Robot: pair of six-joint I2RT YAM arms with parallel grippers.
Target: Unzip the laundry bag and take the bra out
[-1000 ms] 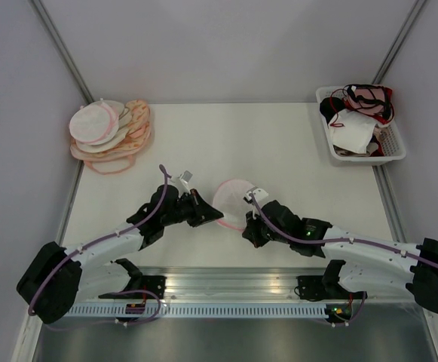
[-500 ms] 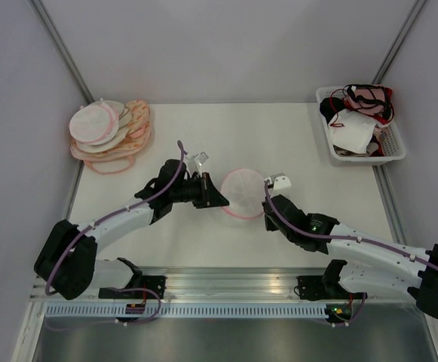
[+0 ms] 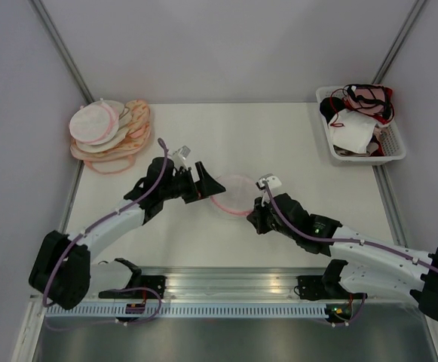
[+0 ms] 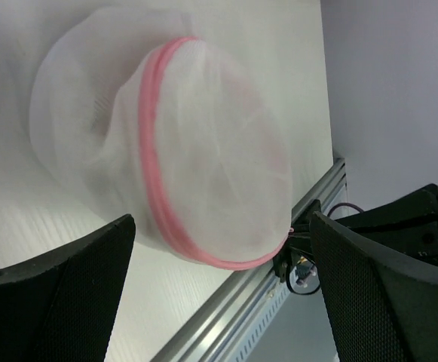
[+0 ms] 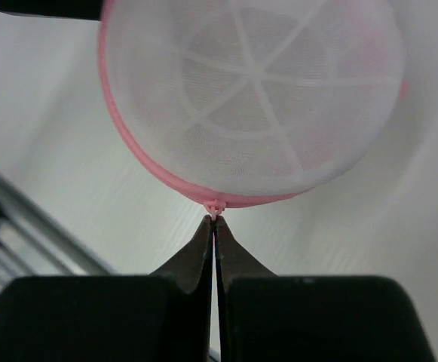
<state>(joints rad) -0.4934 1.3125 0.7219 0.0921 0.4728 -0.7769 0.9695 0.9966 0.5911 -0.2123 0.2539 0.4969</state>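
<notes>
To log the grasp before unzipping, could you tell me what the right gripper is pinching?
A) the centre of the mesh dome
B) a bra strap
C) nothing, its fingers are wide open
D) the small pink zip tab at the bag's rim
D: in the right wrist view the right gripper is shut, its tips meeting on the small pink zip tab at the near rim of the laundry bag.

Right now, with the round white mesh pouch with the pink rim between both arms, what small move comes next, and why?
Probably close the left gripper on the edge of the round white mesh laundry bag. The left fingers stand open either side of it, while the right gripper looks shut on the pink zip pull. Unbraced, the bag would likely slide, not unzip.
</notes>
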